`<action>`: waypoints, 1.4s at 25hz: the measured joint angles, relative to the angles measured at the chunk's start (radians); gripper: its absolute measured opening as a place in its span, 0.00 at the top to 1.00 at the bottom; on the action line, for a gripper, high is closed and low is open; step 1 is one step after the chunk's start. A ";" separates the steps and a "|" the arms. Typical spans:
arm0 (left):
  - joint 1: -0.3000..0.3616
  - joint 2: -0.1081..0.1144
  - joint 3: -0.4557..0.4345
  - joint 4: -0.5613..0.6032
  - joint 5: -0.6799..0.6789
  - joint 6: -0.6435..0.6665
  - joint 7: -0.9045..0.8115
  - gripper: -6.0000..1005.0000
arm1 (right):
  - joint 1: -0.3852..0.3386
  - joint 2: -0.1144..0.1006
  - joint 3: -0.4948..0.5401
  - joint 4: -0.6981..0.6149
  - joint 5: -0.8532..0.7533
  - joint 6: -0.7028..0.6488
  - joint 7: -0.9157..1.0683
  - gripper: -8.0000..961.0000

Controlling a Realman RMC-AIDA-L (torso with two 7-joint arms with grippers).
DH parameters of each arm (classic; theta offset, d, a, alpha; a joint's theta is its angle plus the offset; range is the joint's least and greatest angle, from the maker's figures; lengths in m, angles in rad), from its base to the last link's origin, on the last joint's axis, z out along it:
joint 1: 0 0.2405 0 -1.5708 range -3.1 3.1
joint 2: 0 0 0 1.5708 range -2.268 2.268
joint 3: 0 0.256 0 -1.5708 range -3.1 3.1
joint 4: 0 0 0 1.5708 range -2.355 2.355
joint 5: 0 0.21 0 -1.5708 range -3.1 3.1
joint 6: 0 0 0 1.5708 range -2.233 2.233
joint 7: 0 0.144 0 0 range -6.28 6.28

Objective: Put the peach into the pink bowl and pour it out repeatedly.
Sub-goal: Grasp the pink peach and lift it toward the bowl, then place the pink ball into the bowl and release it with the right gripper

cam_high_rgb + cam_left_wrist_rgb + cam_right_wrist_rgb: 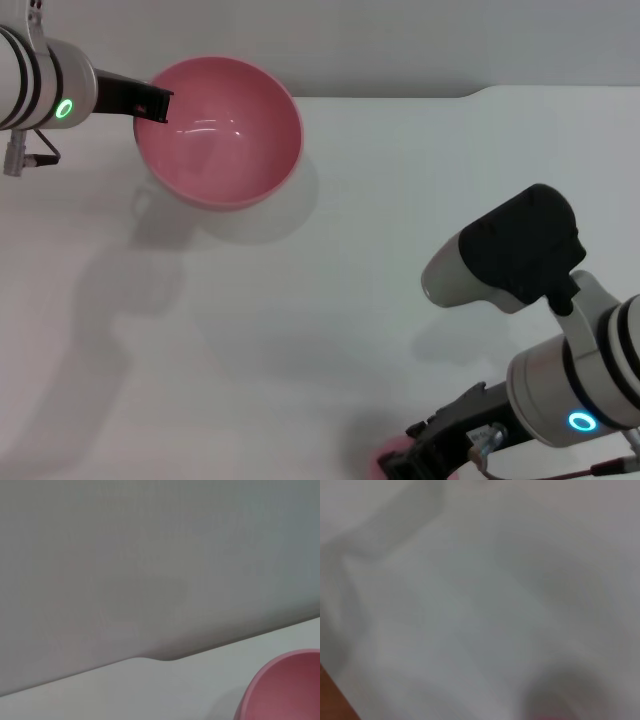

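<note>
Pink bowl (220, 132) far left held up above the white bench (330, 260), tipped so the open mouth faces near and up, inside bare and glossy. Left gripper (152, 103) at the bowl's left rim, dark fingers (140, 98) clamped on the edge. Right gripper (415, 458) low at the near edge, right of centre, over a sliver of pink, likely the peach (392, 458), mostly hidden, so no telling its long axis. Fingers there: partly apart.
</note>
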 joint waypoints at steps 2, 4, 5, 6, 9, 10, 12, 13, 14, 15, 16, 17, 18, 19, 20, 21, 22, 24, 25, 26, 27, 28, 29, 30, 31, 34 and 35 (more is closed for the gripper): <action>0.000 0.000 0.000 0.000 0.000 0.001 0.000 0.95 | 0.001 0.000 0.002 0.002 -0.002 -0.001 -0.001 0.56; 0.000 0.000 0.001 0.000 0.000 0.002 0.000 0.95 | 0.005 -0.001 0.008 0.006 -0.003 -0.003 -0.003 0.57; 0.000 0.000 0.001 0.000 0.000 0.003 0.000 0.95 | 0.007 -0.001 0.018 0.019 -0.004 -0.006 -0.005 0.58; 0.000 0.000 0.002 0.000 0.000 0.005 0.000 0.95 | 0.008 -0.002 0.025 0.027 -0.005 -0.007 -0.006 0.58; 0.002 0.000 0.004 0.000 0.000 0.008 0.000 0.95 | 0.008 -0.002 0.036 0.047 -0.017 -0.007 -0.008 0.60; 0.002 0.000 0.004 0.000 0.000 0.009 0.000 0.95 | 0.010 -0.002 0.044 0.063 -0.030 -0.007 -0.008 0.60; 0.002 0.000 0.005 0.001 0.000 0.009 0.000 0.95 | 0.011 -0.002 0.061 0.105 -0.059 -0.006 -0.008 0.61; 0.002 0.000 0.007 0.001 0.000 0.009 0.000 0.95 | 0.013 -0.002 0.068 0.121 -0.065 -0.006 -0.008 0.62; 0.002 0.000 0.008 0.001 0.000 0.008 0.000 0.95 | 0.014 -0.002 0.075 0.135 -0.070 -0.007 -0.009 0.63; 0.003 0.000 0.009 0.001 0.000 0.007 0.000 0.95 | 0.016 -0.002 0.081 0.142 -0.071 -0.007 -0.011 0.64; 0.003 0.000 0.009 0.001 0.000 0.005 0.000 0.95 | 0.017 -0.002 0.086 0.145 -0.074 -0.008 -0.014 0.65; 0.003 0.000 0.010 -0.002 0.000 0.002 0.000 0.95 | 0.017 -0.002 0.090 0.146 -0.076 -0.008 -0.018 0.66; 0.003 0.000 0.012 -0.004 0.000 0.002 0.000 0.95 | 0.018 -0.002 0.096 0.145 -0.082 -0.008 -0.023 0.67; 0.004 0.000 0.015 -0.006 0.000 0.001 0.000 0.95 | 0.020 -0.002 0.102 0.144 -0.090 -0.010 -0.028 0.68; 0.004 0.000 0.019 -0.008 0.000 0.000 0.000 0.95 | 0.023 -0.001 0.109 0.144 -0.097 -0.014 -0.033 0.69; 0.004 0.000 0.028 -0.008 0.000 -0.003 0.000 0.95 | 0.032 -0.001 0.127 0.148 -0.105 -0.026 -0.043 0.70; 0.004 -0.001 0.032 -0.008 0.000 -0.006 0.000 0.95 | 0.032 -0.001 0.127 0.148 -0.105 -0.026 -0.043 0.71; 0.004 -0.002 0.039 -0.006 0.000 -0.008 0.000 0.95 | 0.047 -0.001 0.141 0.156 -0.107 -0.039 -0.052 0.73; 0.003 -0.002 0.046 -0.005 0.000 -0.010 0.000 0.95 | 0.059 -0.001 0.147 0.159 -0.110 -0.045 -0.055 0.74; 0.003 -0.002 0.052 -0.005 0.000 -0.011 -0.002 0.95 | 0.067 -0.002 0.149 0.160 -0.116 -0.049 -0.057 0.76; 0.004 -0.003 0.057 -0.005 0.000 -0.011 -0.003 0.95 | 0.077 -0.003 0.151 0.163 -0.125 -0.054 -0.058 0.77; 0.004 -0.003 0.061 -0.006 -0.001 -0.011 -0.004 0.95 | 0.087 -0.002 0.151 0.167 -0.144 -0.059 -0.061 0.78; 0.005 -0.003 0.066 -0.007 -0.001 -0.011 -0.006 0.95 | 0.094 -0.002 0.151 0.172 -0.160 -0.064 -0.066 0.79; 0.006 -0.003 0.074 -0.008 -0.002 -0.012 -0.009 0.95 | 0.100 -0.001 0.151 0.176 -0.174 -0.070 -0.072 0.80; 0.007 -0.003 0.078 -0.009 -0.003 -0.012 -0.010 0.95 | 0.105 0.000 0.151 0.179 -0.180 -0.074 -0.077 0.81; 0.007 -0.004 0.098 -0.009 -0.005 -0.014 -0.014 0.95 | 0.138 -0.001 0.154 0.186 -0.185 -0.086 -0.082 0.83; 0.007 -0.005 0.104 -0.009 -0.006 -0.015 -0.014 0.95 | 0.152 -0.002 0.160 0.186 -0.187 -0.088 -0.085 0.84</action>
